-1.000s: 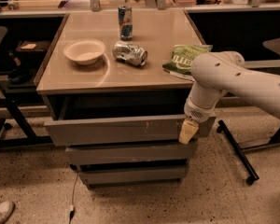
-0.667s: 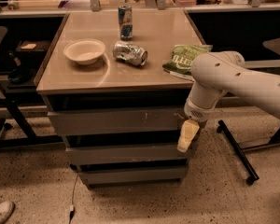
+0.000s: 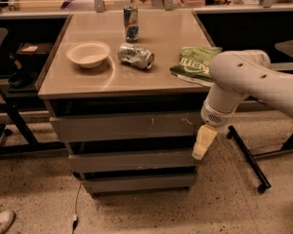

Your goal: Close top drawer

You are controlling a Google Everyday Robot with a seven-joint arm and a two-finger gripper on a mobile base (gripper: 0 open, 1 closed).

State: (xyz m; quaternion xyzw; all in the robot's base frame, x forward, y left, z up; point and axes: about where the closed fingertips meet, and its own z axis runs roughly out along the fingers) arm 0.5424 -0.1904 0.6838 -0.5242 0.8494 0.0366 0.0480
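We see a speckled terrazzo floor (image 3: 234, 206) under warm, dim light, with a thin dark cable (image 3: 77, 201) trailing across it and a white shoe (image 3: 1, 222) at the lower left corner. A tan tabletop (image 3: 161, 38) stands in the middle, a dark desk (image 3: 20, 62) sits to its left, and a black wheeled stand leg (image 3: 248, 159) crosses the floor at the right. The gripper (image 3: 204, 141) hangs below the tabletop's right front corner.

Single view, one camera. It is looking down from above and in front of the cabinet (image 3: 132, 161), facing the drawer fronts and tabletop (image 3: 161, 43) at middling range. The gripper (image 3: 204, 143) is hanging right of centre; the top drawer (image 3: 122, 126) is sitting just left of it, with the floor (image 3: 224, 204) below.
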